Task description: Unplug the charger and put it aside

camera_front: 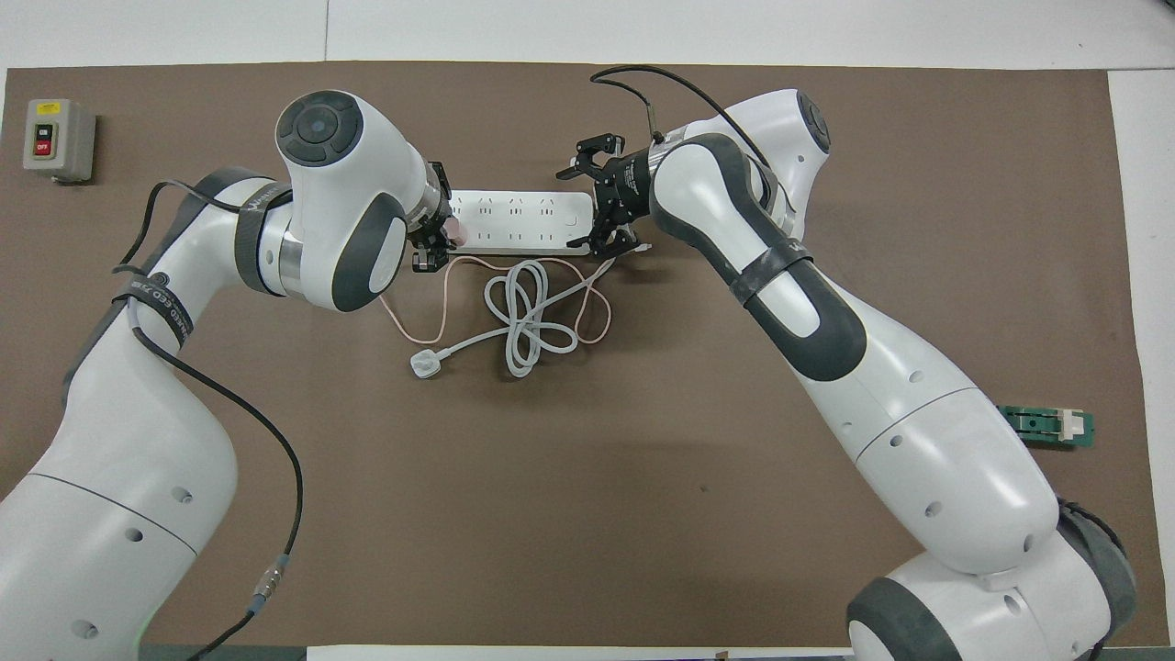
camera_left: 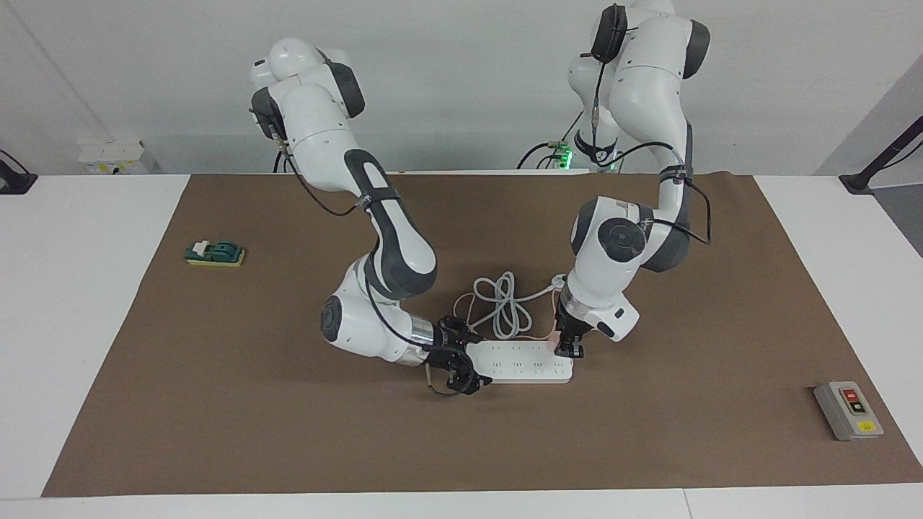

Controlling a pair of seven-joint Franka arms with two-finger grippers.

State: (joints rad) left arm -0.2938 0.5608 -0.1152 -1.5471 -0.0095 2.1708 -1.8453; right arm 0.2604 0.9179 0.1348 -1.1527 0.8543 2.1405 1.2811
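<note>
The pale pink charger (camera_left: 554, 345) (camera_front: 452, 232) sits on the long white power strip (camera_left: 523, 365) (camera_front: 514, 220), at the strip's end toward the left arm. My left gripper (camera_left: 569, 349) (camera_front: 435, 240) comes down from above and is shut on the charger. The thin pink cable (camera_left: 535, 337) (camera_front: 442, 303) trails over the mat nearer to the robots. My right gripper (camera_left: 466, 368) (camera_front: 597, 204) is low at the strip's other end, right by its tip.
A coiled thick white cord (camera_left: 505, 306) (camera_front: 528, 321) with a white plug (camera_left: 557, 280) (camera_front: 424, 364) lies nearer to the robots than the strip. A grey switch box (camera_left: 849, 411) (camera_front: 57, 140) and a green block (camera_left: 215, 253) (camera_front: 1046, 427) sit near the brown mat's two ends.
</note>
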